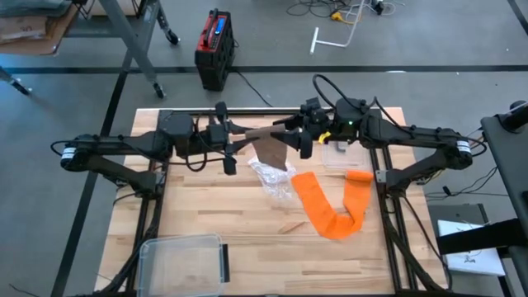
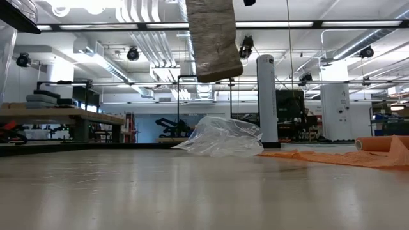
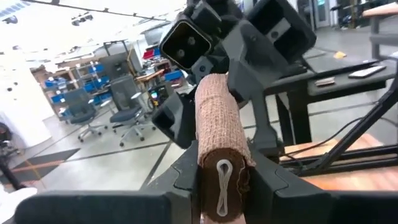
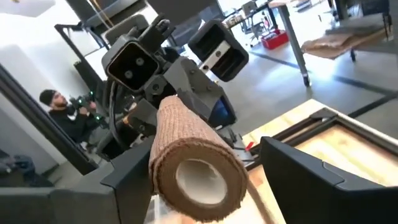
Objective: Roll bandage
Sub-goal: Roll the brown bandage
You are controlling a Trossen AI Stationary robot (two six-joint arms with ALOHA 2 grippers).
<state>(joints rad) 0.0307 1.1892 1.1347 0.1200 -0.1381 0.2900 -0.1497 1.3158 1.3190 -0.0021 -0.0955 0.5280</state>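
Bandage roll (image 1: 270, 152) held in mid-air between both arms, above the table's (image 1: 206, 206) far side.
Left gripper (image 3: 221, 180) pinches one end; right gripper (image 4: 193, 180) is spread around the other, contact hard to judge. Low view cuts off both grippers.

The high view looks straight down on the whole wooden table (image 1: 247, 206) from well above, while the low view sits at tabletop height, looking level across the boards into the room with the brown bandage roll (image 2: 212, 38) hanging at its top. Each wrist view stares along its own fingers at close range, meeting end-on over that same roll (image 3: 219, 146) (image 4: 189, 155), so each sees the other arm's camera head behind it.
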